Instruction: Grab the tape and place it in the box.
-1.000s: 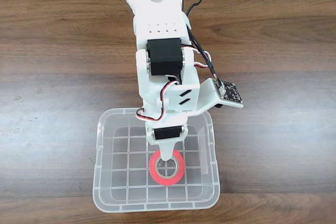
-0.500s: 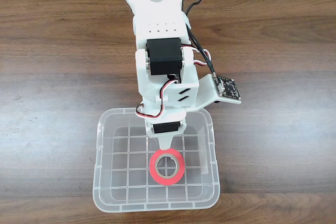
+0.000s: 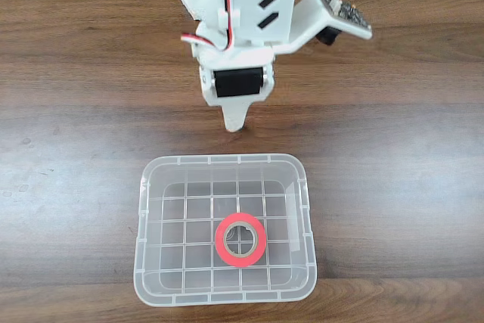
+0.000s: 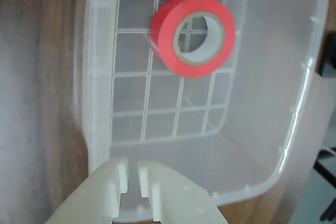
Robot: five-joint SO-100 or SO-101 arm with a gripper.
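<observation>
The red tape (image 3: 220,241) lies flat on the grid bottom of the clear box (image 3: 145,217), near the box's middle. In the fixed view my gripper (image 3: 234,124) hangs over bare table above the box's far rim, well apart from the tape, its white tip pointing toward the box. In the wrist view the tape (image 4: 163,36) rests in the box (image 4: 95,82) at the top, and my gripper (image 4: 133,176) comes in from the bottom edge over the near wall. Its jaws stand almost together with only a thin slit and nothing between them.
A brown wooden table (image 3: 393,187) carries everything. The arm's white body and black servos (image 3: 234,5) stand at the table's far side with cables behind. A small circuit board camera (image 3: 344,13) sticks out to the right in the fixed view.
The gripper has drawn back out of the box and away from the tape, toward the table's far side. The tape stays lying in the box.
</observation>
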